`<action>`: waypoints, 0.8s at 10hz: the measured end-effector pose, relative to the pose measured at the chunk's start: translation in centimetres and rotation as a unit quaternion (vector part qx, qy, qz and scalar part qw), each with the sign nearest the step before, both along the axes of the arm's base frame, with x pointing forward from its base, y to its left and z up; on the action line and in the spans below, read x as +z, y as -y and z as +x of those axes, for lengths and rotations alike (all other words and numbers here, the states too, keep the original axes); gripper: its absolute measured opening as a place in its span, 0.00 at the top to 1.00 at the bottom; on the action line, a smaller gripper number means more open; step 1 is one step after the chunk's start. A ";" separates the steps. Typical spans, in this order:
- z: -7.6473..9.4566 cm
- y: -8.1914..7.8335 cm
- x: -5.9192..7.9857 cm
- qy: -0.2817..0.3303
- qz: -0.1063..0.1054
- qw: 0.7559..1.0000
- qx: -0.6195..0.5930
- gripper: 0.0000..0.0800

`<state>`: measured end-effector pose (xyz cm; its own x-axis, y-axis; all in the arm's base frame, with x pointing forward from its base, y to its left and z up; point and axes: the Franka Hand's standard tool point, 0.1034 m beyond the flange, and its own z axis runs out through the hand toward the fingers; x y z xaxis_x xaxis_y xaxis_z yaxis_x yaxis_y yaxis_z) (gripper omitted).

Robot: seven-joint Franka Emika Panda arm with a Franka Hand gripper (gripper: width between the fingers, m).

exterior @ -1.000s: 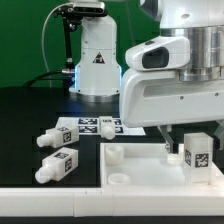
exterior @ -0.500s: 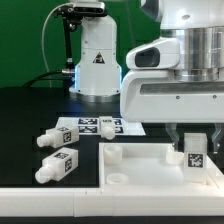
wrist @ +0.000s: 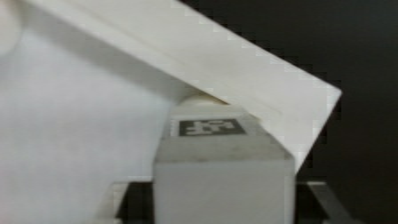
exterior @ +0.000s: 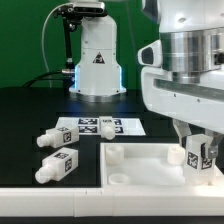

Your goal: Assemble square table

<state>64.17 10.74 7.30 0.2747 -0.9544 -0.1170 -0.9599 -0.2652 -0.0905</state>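
The white square table top (exterior: 150, 163) lies on the black table, near the front edge. My gripper (exterior: 198, 148) is shut on a white table leg (exterior: 197, 154) with a black-and-white tag, which stands over the top's corner on the exterior view's right. In the wrist view that leg (wrist: 222, 150) fills the gap between both fingers (wrist: 139, 202), pointing at the corner of the table top (wrist: 107, 100). Three more tagged legs (exterior: 50, 138) (exterior: 58, 165) lie on the table on the exterior view's left.
The marker board (exterior: 98, 127) lies flat behind the table top. Behind it stands the large white robot base (exterior: 97, 60) with a cable. A white ledge (exterior: 50, 205) runs along the front of the table.
The jaws have closed onto the leg. The arm has turned the gripper, with the leg staying about where it was.
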 end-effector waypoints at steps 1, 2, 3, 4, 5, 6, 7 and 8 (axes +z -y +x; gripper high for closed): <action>-0.2 -0.2 0.1 -0.003 -0.005 0.999 -0.052 0.64; -0.1 -0.3 0.1 -0.006 -0.009 0.998 -0.067 0.64; -0.1 -0.2 0.1 -0.005 -0.007 0.998 -0.066 0.64; -0.2 -0.2 0.1 -0.004 -0.011 1.000 -0.027 0.55; -0.5 -0.2 0.2 -0.006 -0.022 0.998 0.065 0.55; -0.3 -0.3 0.3 0.008 -0.031 0.985 0.171 0.33; -0.3 -0.5 0.3 0.017 -0.037 0.965 0.259 0.22; -0.5 -0.7 0.2 0.019 -0.039 0.952 0.305 0.22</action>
